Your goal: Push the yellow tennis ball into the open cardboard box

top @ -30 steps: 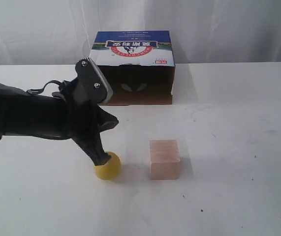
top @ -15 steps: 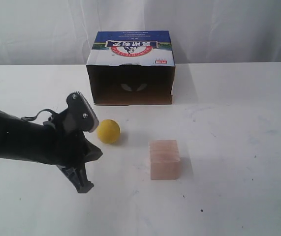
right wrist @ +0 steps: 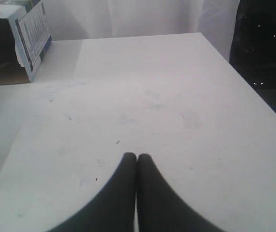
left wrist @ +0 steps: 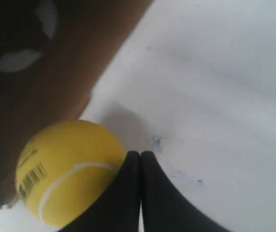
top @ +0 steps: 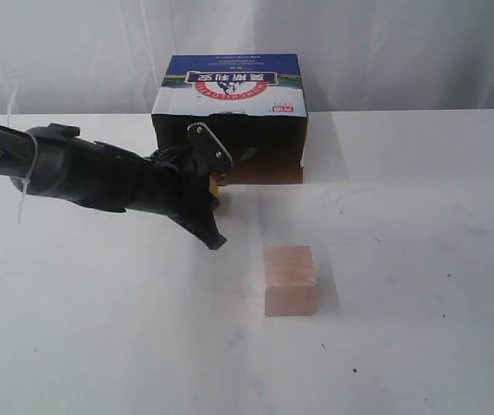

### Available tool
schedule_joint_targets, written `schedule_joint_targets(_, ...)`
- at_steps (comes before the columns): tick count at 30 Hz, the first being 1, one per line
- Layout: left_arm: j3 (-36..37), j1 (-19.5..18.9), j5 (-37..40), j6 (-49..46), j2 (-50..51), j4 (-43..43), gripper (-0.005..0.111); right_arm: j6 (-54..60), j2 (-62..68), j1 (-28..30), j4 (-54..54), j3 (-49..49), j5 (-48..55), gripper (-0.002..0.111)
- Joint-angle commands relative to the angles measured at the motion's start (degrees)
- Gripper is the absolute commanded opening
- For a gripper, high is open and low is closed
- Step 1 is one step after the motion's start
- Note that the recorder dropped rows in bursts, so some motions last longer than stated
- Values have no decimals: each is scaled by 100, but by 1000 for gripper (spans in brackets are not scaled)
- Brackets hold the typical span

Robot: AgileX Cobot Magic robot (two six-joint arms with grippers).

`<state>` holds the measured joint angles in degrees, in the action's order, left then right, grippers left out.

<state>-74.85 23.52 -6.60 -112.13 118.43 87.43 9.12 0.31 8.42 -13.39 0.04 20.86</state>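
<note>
The yellow tennis ball (left wrist: pixel 65 174) rests against the brown lower edge of the open cardboard box (left wrist: pixel 50 96). In the exterior view only a sliver of the ball (top: pixel 219 181) shows behind my left arm, right at the dark mouth of the box (top: pixel 229 86). My left gripper (left wrist: pixel 140 155) is shut and empty, one finger (left wrist: pixel 123 193) pressed to the ball's side; its tip (top: pixel 216 242) points down at the table. My right gripper (right wrist: pixel 137 157) is shut and empty over bare table, far from the ball, and does not appear in the exterior view.
A pale pinkish wooden cube (top: pixel 290 279) stands on the white table (top: pixel 402 259), in front and right of the box. The right wrist view catches a printed corner of the box (right wrist: pixel 29 34) and the table's far edge (right wrist: pixel 244 82). White curtains hang behind.
The ball has rolled from beside the cube up to the box's mouth. My left arm swung back behind it, then followed it forward to the box, gripper shut throughout.
</note>
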Motion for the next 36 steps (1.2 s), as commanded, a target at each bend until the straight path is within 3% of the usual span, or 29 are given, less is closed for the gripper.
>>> schedule_joint_targets(1, 168, -28, 283, -484, -872, 136, 0, -15, -31, -24, -4, -4, -37, 0)
schedule_joint_targets(7, 890, -271, 58, -444, -1762, 136, 0, -15, -31, -24, -4, -4, -37, 0)
schedule_joint_targets(13, 1706, -947, 1418, -328, -1851, 148, 0, -23, -31, -24, -4, -4, -37, 0)
schedule_joint_targets(16, 1813, -1104, 1413, -485, -1688, 385, 0, -23, -31, -24, -4, -4, -37, 0)
schedule_joint_targets(22, 1627, -1317, 2426, -879, -1247, 1216, 0, -23, -31, -24, -4, -4, -37, 0)
schedule_joint_targets(30, 851, -1307, 2774, -879, -584, 1076, 0, -23, -31, -24, -4, -4, -37, 0)
schedule_joint_targets(36, 691, -1307, 2854, -879, -520, 1252, 0, -23, -31, -24, -4, -4, -37, 0)
